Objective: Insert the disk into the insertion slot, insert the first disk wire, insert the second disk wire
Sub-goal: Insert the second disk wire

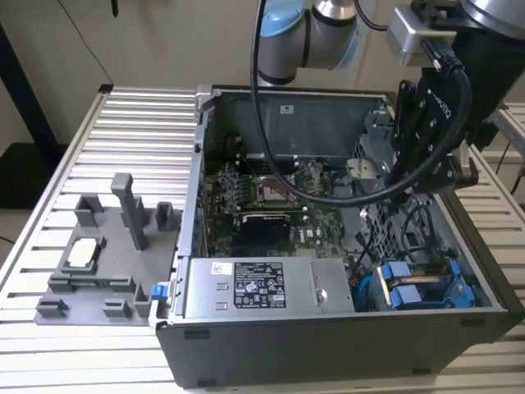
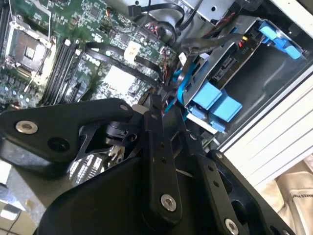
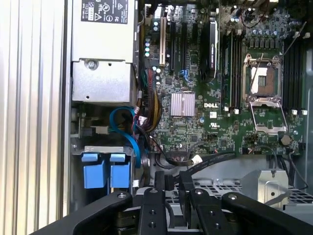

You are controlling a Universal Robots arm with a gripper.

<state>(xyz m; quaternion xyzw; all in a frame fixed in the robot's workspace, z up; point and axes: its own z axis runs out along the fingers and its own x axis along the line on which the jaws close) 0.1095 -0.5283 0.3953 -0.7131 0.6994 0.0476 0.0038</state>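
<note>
Ribbed aluminium bench [image 1: 123,131] carries a dark open computer case [image 1: 328,345] and, on the exterior view's left of it, a grey plastic fixture plate [image 1: 98,271] with upright posts. Inside the case lie a green motherboard [image 3: 195,98] with a square metal processor socket [image 3: 264,83] and a grey labelled power-supply box [image 1: 254,287]. The flat hard disk [image 1: 418,291] in its bright blue plastic carrier frame sits in the corner of the case, just beside the power-supply box, inside the grey sheet-metal insertion slot [image 3: 100,148]. A blue flat wire [image 3: 124,134] curls between the power-supply box and the disk. The grey-and-blue robot arm [image 1: 303,33] reaches down into the case, and its black pincer [image 3: 172,180] hangs over perforated grey sheet metal [image 3: 230,188], near the disk but apart from it. Its two fingers [image 3: 159,183] stand close, with a narrow gap, and I see nothing held between them.
</note>
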